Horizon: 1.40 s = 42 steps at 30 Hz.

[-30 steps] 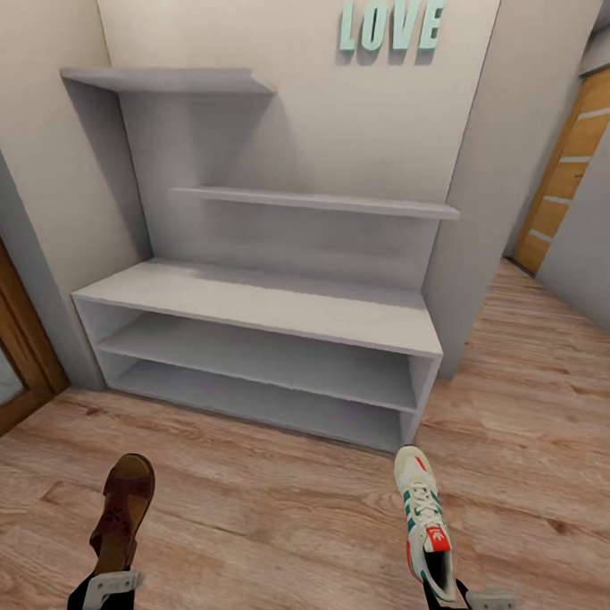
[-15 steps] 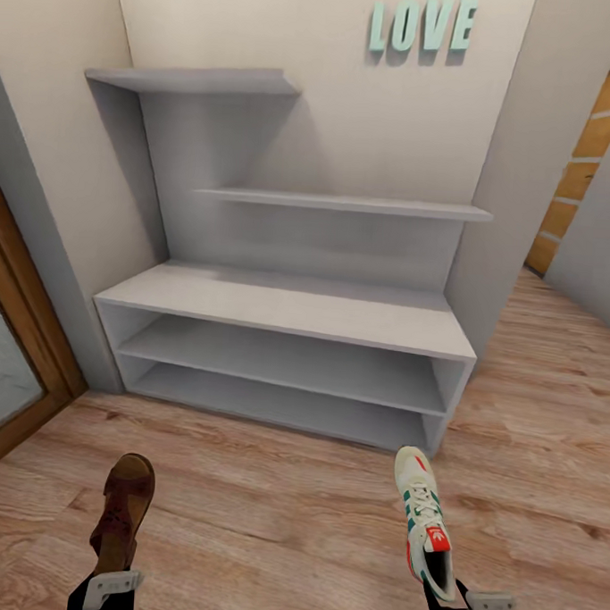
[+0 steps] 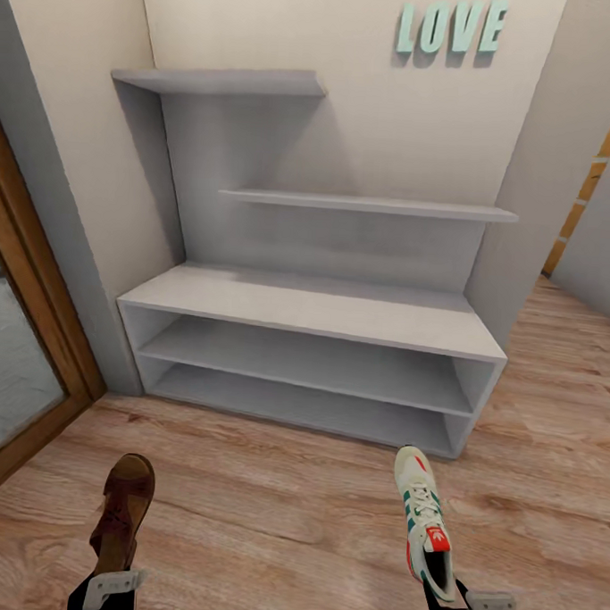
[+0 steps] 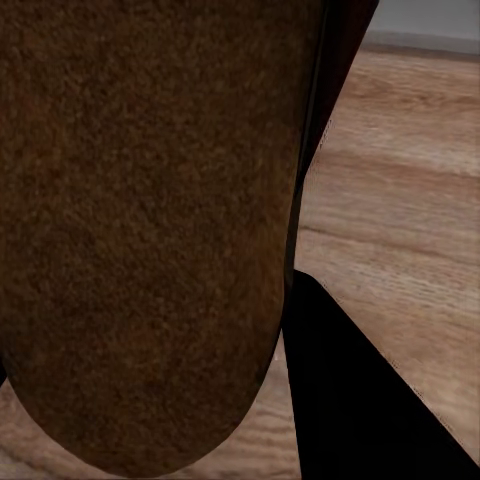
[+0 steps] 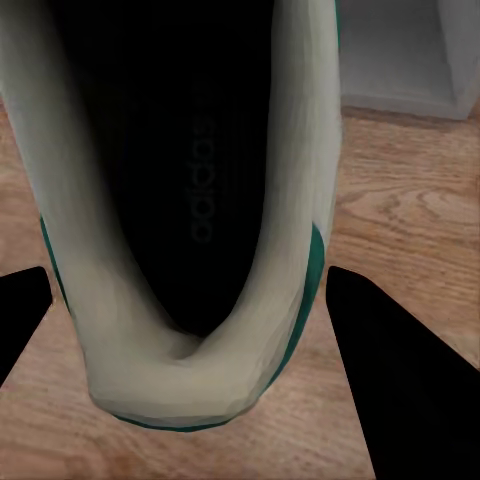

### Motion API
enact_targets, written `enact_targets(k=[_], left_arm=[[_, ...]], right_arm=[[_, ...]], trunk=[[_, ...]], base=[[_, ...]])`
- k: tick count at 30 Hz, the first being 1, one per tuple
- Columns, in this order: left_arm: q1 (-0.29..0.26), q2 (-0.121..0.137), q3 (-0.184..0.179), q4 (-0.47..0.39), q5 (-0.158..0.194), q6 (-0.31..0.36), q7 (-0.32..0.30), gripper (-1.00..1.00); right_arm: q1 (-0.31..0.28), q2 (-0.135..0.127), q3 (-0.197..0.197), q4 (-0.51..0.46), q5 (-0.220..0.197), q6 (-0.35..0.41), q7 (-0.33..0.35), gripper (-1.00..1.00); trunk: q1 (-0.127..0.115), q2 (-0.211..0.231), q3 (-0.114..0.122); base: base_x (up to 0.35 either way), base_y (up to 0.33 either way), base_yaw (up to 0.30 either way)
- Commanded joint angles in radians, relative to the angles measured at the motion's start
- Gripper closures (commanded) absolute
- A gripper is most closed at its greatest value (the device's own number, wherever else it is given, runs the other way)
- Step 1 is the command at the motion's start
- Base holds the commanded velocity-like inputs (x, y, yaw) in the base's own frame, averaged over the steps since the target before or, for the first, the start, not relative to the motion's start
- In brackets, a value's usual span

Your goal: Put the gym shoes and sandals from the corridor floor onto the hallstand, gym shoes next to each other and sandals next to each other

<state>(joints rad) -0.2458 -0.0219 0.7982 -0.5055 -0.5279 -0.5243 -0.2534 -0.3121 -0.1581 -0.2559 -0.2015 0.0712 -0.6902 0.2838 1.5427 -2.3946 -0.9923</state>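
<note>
A dark-brown sandal hangs over the corridor floor, toe pointing forward, with my left gripper shut on its heel. In the left wrist view the sandal's sole sits beside a black finger. An off-white gym shoe with green stripes is held by its heel in my shut right gripper. In the right wrist view the gym shoe's opening lies between two dark fingers. The pale-grey hallstand stands ahead, its bench top and shelves bare.
A wood-framed glass door is at the left, close to the rack's end. Teal LOVE letters hang on the wall above. An orange door and open floor lie to the right.
The whole picture has shifted, so the camera moved: the hallstand now sits further right and the left door shows more. Both shoes stay held in the same spots.
</note>
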Motion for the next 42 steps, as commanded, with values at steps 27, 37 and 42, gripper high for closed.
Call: enact_targets(k=[27, 37, 42], left_arm=[[-0.001, -0.001, 0.009, -0.001, -0.007, -0.003, -0.007, 1.00], [-0.001, -0.001, 0.009, -0.001, -0.007, -0.002, -0.006, 1.00], [-0.002, 0.001, 0.011, 0.003, -0.007, 0.005, -0.006, 1.00]], right_arm=[[-0.001, 0.000, -0.009, 0.001, 0.006, -0.003, 0.005, 1.00], [-0.001, 0.002, -0.009, -0.001, 0.007, -0.003, 0.007, 1.00], [-0.001, 0.003, -0.008, -0.001, 0.007, -0.003, 0.006, 1.00]], trunk=[[0.000, 0.000, -0.001], [0.000, 0.000, -0.001], [0.000, 0.000, -0.001]], base=[[0.000, 0.216, -0.247], [0.000, 0.001, -0.025], [0.000, 0.000, 0.000]])
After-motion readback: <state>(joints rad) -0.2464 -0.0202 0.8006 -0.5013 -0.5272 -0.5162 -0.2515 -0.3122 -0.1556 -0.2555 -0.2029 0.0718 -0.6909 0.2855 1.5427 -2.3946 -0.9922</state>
